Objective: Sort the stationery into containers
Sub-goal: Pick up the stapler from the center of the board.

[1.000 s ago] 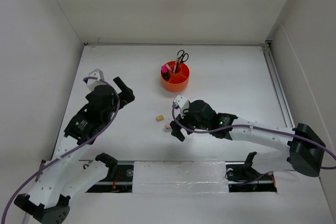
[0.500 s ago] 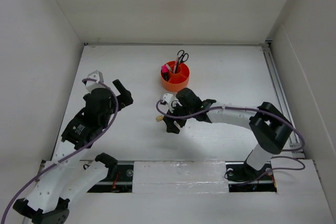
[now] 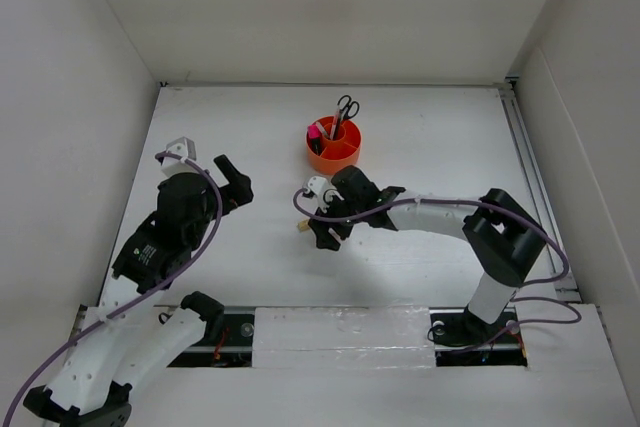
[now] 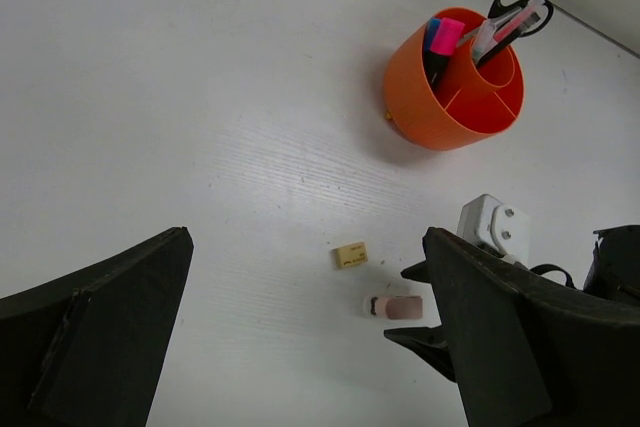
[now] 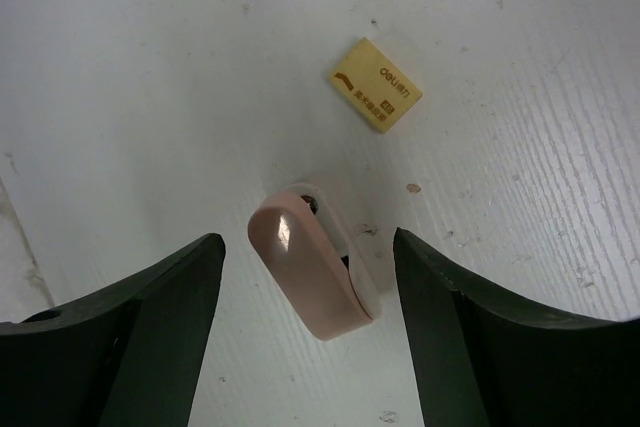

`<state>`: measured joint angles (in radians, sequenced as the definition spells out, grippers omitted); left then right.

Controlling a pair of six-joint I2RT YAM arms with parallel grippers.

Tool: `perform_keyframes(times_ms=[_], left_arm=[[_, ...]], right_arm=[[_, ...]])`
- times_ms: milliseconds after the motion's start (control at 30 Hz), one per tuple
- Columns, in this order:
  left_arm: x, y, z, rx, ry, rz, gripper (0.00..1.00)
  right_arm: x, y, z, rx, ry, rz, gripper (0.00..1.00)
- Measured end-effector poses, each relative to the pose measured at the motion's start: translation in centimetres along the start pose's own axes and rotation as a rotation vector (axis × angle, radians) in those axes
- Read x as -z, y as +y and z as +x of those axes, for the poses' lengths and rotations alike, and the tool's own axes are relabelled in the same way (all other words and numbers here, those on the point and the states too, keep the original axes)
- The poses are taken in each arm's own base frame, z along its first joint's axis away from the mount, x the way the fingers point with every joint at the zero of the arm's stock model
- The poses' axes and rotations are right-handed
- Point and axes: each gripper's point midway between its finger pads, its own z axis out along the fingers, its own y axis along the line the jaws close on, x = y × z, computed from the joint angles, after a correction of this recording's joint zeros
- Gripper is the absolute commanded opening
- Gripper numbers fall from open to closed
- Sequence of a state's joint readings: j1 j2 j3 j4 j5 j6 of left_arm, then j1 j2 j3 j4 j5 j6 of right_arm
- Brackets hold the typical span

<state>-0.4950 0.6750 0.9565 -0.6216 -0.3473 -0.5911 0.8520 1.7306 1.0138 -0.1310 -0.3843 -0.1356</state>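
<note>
**White tabletop, right gripper straddling a small pink plastic item**

White walls box in a white tabletop (image 3: pixel 430 147). Toward the back stands the round orange organiser (image 3: pixel 333 145), with scissors (image 3: pixel 346 107) and highlighters (image 4: pixel 441 35) already upright in its compartments. A small pink plastic item and a small tan block are left out on the table, near each other and well in front of the organiser.

The right gripper (image 5: pixel 307 242) hangs low over the pink item (image 5: pixel 312 282), its jaws spread wide and gripping nothing. In the wrist view the item lies about midway between the two dark fingers (image 5: pixel 150 327), clear of both. Its long side is slanted to the gap rather than square with it. The tan block (image 5: pixel 376 85) lies flat just past the fingertips, outside the gap.

The pink item looks small, light and hard, likely smooth and unyielding. A gentle pinch across its narrow sides should hold it. Because it lies askew, it may twist or skid as the fingers meet it.

The left gripper (image 3: pixel 235 179) hovers off to the left, also spread wide and empty, well apart from both items.
</note>
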Motion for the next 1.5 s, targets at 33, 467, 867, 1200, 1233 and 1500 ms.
perform_keyframes(times_ms=[33,467,867,1200,1233,1500], left_arm=[[0.0,0.0,0.0,-0.001,0.002,0.002,1.0],[0.3,-0.4,0.1,-0.01,0.01,0.033,1.0],[0.7,-0.5,-0.1,-0.008,-0.004,0.05,1.0],[0.9,-0.7,-0.3,-0.008,-0.01,0.065,1.0],[0.9,-0.7,-0.3,-0.008,-0.01,0.066,1.0],[0.9,-0.7,-0.3,-0.008,-0.008,0.067,1.0]], right_arm=[[0.0,-0.1,0.0,0.0,0.001,0.005,0.73],[-1.2,-0.5,0.7,-0.001,0.015,0.034,0.55],[-1.5,-0.4,0.6,-0.023,0.007,0.049,0.0],[-0.4,-1.6,0.0,-0.067,-0.035,0.176,0.0],[0.3,-1.9,-0.3,-0.084,-0.053,0.213,0.0],[10.0,-5.7,-8.3,-0.333,-0.439,0.561,0.0]])
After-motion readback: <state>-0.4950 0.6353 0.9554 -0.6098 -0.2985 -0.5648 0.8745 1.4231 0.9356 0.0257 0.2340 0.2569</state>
